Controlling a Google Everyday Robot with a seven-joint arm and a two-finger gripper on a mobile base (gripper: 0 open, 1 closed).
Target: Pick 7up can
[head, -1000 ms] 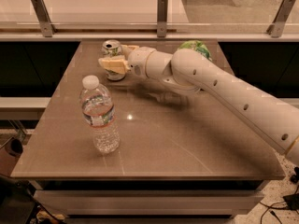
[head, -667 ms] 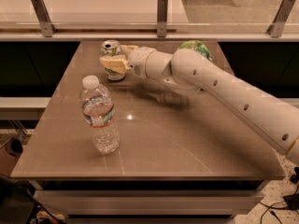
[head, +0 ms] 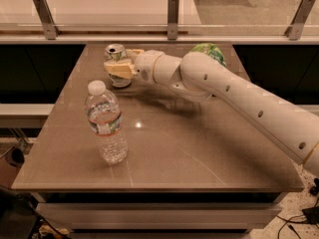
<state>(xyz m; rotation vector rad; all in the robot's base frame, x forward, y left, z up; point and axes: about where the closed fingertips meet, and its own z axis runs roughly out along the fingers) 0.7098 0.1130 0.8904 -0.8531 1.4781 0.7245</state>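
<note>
While reaching in from the right across the worktop (head: pixel 199 153), pinching the 7up can (head: pixel 115 50) with the tool (head: pixel 118 59), pressing along its near side and against its far side. Standing upright near the far left of the worktop, base resting on the surface, silver top facing up: that can, contents not showing. Standing upright nearer the front left, well apart from it: a clear plastic water bottle (head: pixel 105 123), white cap on, label band circling its middle, water showing through the sides. Lying by the far edge, partly hiding behind the white arm (head: pixel 249 98): a green snack bag (head: pixel 212 51).
</note>
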